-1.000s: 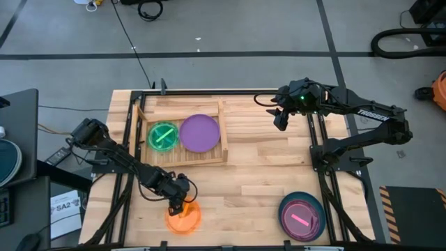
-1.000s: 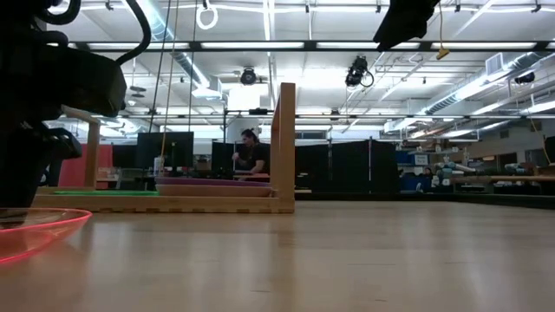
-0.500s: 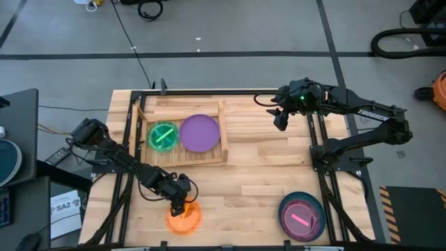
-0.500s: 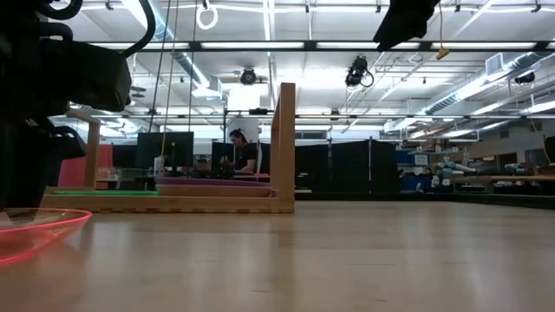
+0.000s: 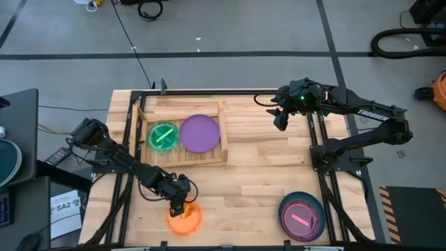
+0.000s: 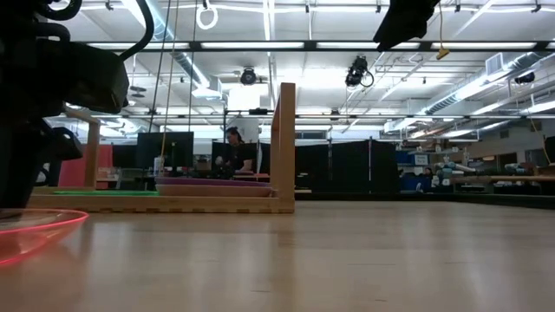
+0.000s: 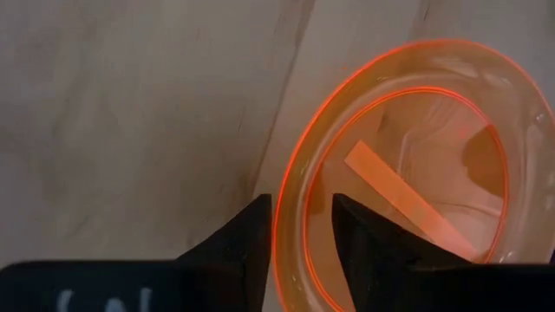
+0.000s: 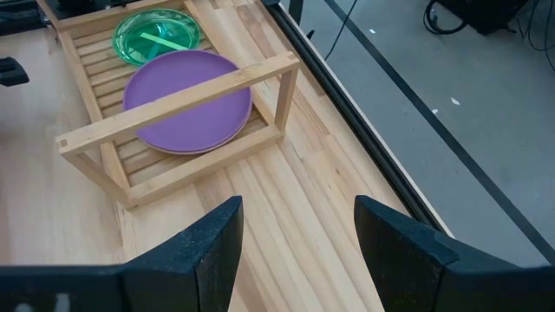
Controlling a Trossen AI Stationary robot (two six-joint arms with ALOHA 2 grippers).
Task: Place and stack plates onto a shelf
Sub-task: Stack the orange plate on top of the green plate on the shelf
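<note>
Small part of orange plate (image 5: 184, 217) hidden under left gripper (image 5: 177, 206).

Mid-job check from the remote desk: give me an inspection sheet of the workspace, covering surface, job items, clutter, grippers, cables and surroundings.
Surface: plank table, bare wood between the items.
Job's things: shelf holds the green plate and the purple plate side by side. The orange plate lies at the near edge. The pink plate sits on the dark teal plate at the near right corner.
Clutter: nothing seen on the table.
Grippers: left gripper is open, one finger on each side of the orange plate's rim. Right gripper is open and empty, over the table's far right side.
Cables: black cable runs over the floor beyond the table.
Surroundings: a person sits at monitors far behind.
</note>
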